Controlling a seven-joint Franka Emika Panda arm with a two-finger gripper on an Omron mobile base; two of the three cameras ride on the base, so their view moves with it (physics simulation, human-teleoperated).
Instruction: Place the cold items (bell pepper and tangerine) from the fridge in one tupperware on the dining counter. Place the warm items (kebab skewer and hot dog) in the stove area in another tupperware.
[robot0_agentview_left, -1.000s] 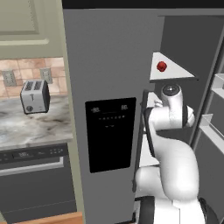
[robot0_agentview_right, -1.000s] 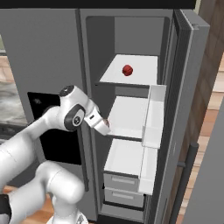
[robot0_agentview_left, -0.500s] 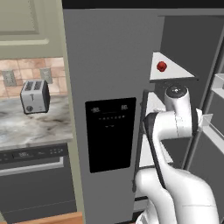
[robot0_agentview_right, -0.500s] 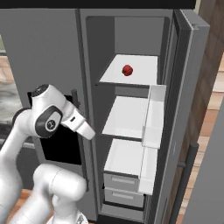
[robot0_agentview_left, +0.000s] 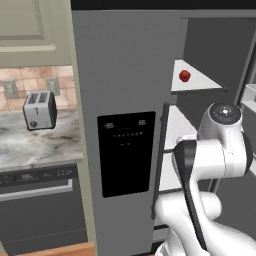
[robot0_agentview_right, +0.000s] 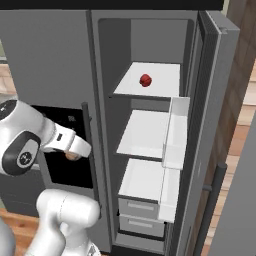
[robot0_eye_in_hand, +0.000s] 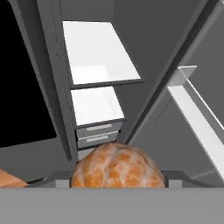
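A peeled-looking orange tangerine sits between the fingers of my gripper, which is shut on it. In the right base view the gripper hangs in front of the fridge's closed left door, left of the open compartment, with the tangerine peeking out beneath it. The red bell pepper lies on the top fridge shelf; it also shows from the left side as a bell pepper. The tupperware, kebab skewer and hot dog are out of view.
The fridge's right door stands open with a white door bin. Below are white shelves and two drawers. The closed left door carries a black dispenser panel. A toaster stands on the marble counter.
The arm has swung left, out of the fridge compartment, carrying the tangerine to in front of the closed left door. The bell pepper has not moved.
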